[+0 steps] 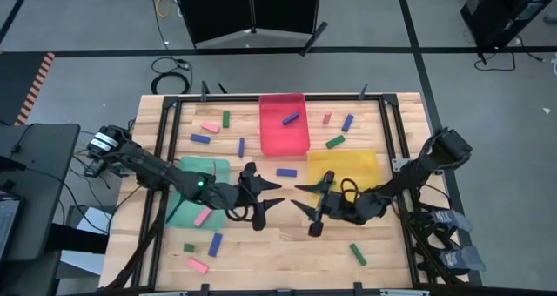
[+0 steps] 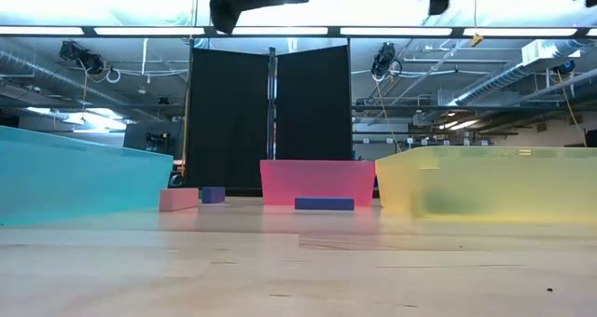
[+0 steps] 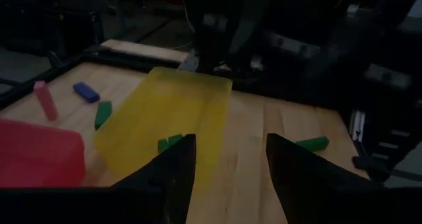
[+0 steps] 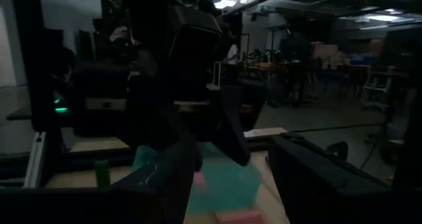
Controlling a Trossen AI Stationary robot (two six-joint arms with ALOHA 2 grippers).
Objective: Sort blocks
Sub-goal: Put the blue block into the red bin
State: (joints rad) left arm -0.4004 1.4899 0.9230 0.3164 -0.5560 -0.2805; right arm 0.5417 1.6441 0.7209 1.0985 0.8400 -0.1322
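— So where are you in the sort?
— Between picks: left gripper and right gripper hang spread and empty over mid-table. Blocks lie scattered; 1 blue block sits nearest. Lower 1 gripper around it next.

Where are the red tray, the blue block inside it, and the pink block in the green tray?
red tray (image 1: pixel 275 141): high view, bare floor near its left wall.
blue block (image 1: pixel 290 118): high view, middle of the bar lying inside the red tray.
pink block (image 1: pixel 203 218): high view, middle of the bar in the green tray's near corner.
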